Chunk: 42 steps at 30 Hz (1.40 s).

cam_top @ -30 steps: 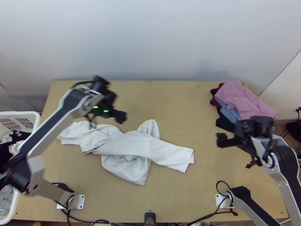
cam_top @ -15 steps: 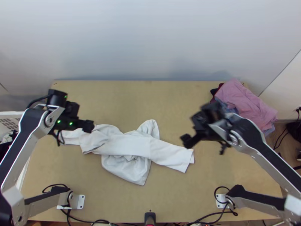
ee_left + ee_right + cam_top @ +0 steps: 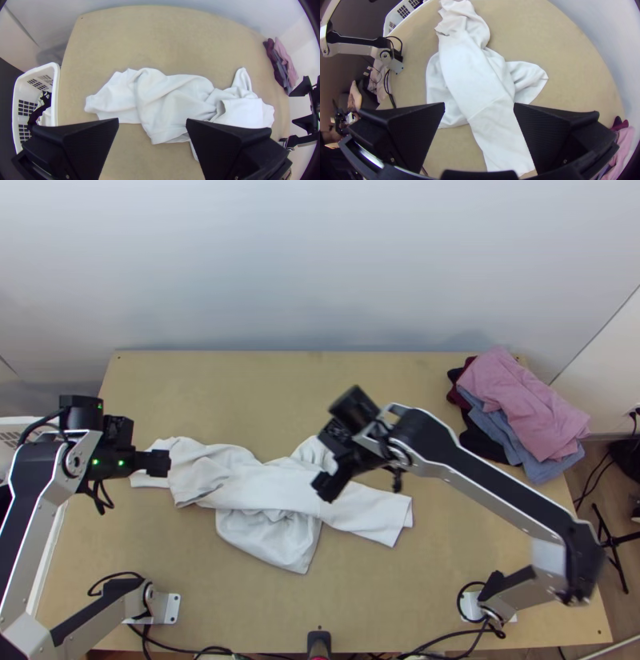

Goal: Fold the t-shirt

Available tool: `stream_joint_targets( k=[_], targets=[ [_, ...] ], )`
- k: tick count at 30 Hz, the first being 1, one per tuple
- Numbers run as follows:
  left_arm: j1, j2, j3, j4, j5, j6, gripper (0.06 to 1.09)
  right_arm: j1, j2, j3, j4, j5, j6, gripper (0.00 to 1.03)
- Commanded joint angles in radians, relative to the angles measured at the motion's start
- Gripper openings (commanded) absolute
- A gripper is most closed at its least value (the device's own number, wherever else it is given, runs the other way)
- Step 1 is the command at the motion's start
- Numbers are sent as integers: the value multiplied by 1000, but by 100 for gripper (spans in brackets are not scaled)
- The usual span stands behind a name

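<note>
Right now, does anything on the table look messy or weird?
Yes: the white t-shirt lies twisted and bunched on the table, not spread flat. The clothes pile at the far right looks crooked too, its layers not lined up.

You have bare tabletop (image 3: 376, 392) along the far side, left of the clothes pile (image 3: 524, 408), and another open strip between the white shirt (image 3: 272, 488) and the near-edge cables (image 3: 460, 635). The right arm (image 3: 488, 476) bars your way across the right part; the right gripper (image 3: 324, 487) and left gripper (image 3: 160, 463) block you above the shirt.
</note>
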Motion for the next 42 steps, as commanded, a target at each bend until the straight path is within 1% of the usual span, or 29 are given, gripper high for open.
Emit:
stream_joint_targets(
  k=[1,4,7,9,12,16,19,20,22,23,31,33,38,40,42],
  targets=[
    [46,-29,-58,15,-3,11,104,35,148,160,29,-16,-1,96],
    [47,-29,-79,35,-3,9,104,54,185,189,96,-16,7,96],
    [65,-29,-84,43,-5,11,104,86,237,237,101,-16,19,96],
    [85,-32,-86,44,-3,11,104,112,263,254,116,-14,13,96],
    [113,-47,-104,44,-3,9,104,141,289,248,179,-14,7,96],
    [116,-95,-145,44,-5,6,104,161,331,263,245,-16,-2,96],
    [133,-122,-173,44,-5,9,104,166,371,286,263,-16,-4,96],
    [145,-133,-184,44,-6,17,104,167,386,291,277,-16,-4,95],
    [150,-168,-208,77,-28,36,104,169,407,291,306,-14,-15,88],
    [150,-184,-219,92,-40,42,104,169,418,291,323,-14,-18,87],
    [168,-187,-239,100,-40,42,104,167,500,315,345,-14,-9,86],
    [168,-185,-245,103,-40,42,104,163,506,306,366,-14,-9,78],
    [176,-185,-259,110,-41,43,104,152,530,303,388,-9,-10,76],
    [177,-188,-267,120,-45,45,104,150,535,297,406,-9,-15,69],
    [181,-191,-273,129,-51,45,104,146,546,298,408,-8,-13,69]
  ],
)
